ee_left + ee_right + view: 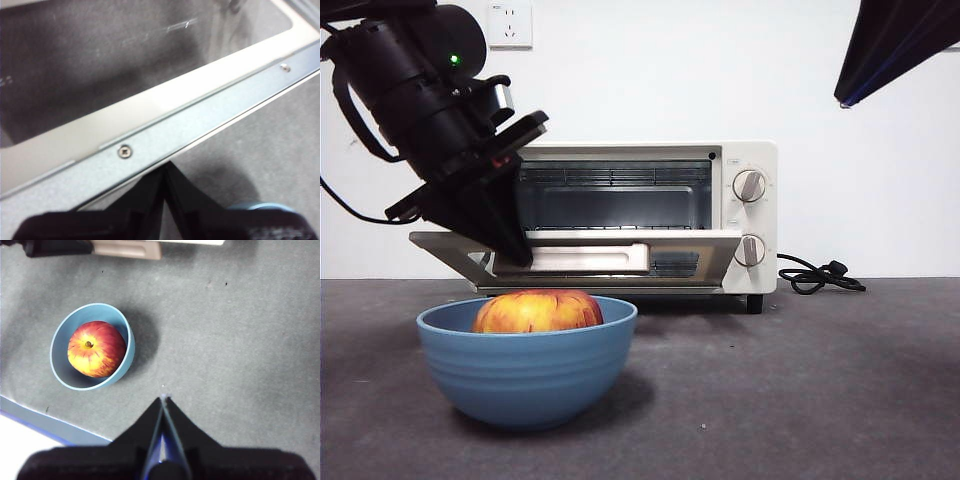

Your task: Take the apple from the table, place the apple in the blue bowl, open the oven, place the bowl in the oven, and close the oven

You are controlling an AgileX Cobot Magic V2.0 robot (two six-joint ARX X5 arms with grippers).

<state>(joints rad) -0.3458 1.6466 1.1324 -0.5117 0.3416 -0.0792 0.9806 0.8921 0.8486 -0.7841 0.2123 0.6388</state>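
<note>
Apple (96,349) sits in the blue bowl (60,367), well clear of my right fingers (163,405), pressed together; left fingers (165,172), also together, seemingly touch the oven (750,215) door.

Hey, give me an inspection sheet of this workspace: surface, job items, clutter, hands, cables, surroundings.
Surface: dark grey table, speckled.
Job's things: apple inside blue bowl; oven behind it, door only partly lowered, beige handle toward the camera.
Clutter: nothing seen.
Hands: left hand shut, at the door's edge; right hand shut, high above the table, holding nothing.
Cables: black cord coiled beside the oven.
Surroundings: white wall, socket.
</note>
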